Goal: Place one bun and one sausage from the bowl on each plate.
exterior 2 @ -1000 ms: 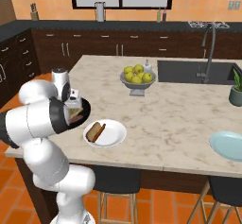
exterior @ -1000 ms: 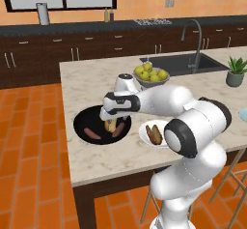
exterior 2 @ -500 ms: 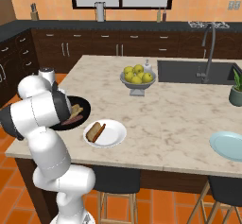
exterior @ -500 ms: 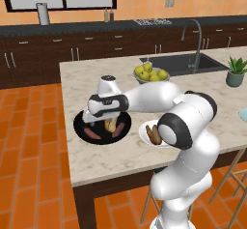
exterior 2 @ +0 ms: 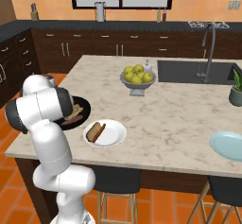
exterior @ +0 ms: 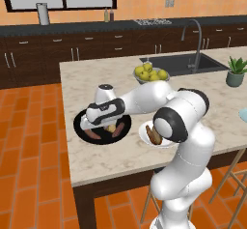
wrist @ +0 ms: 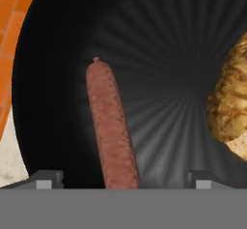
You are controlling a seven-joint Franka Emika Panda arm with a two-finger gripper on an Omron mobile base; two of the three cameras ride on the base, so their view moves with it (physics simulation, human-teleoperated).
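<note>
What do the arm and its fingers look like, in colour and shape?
The arm is made of glossy white rounded segments with dark grey joints, one a dark ring around a pale grey disc. Its hand section is mostly white with a black band. The fingers show in the hand view as two small dark blocks with paler square tips. No cables or markings are visible.

- Left base view looked forward and down from behind the arm's left.
- Right base view did likewise from its right; both shared the black bowl.
- Hand view peered closely into that bowl.
</note>
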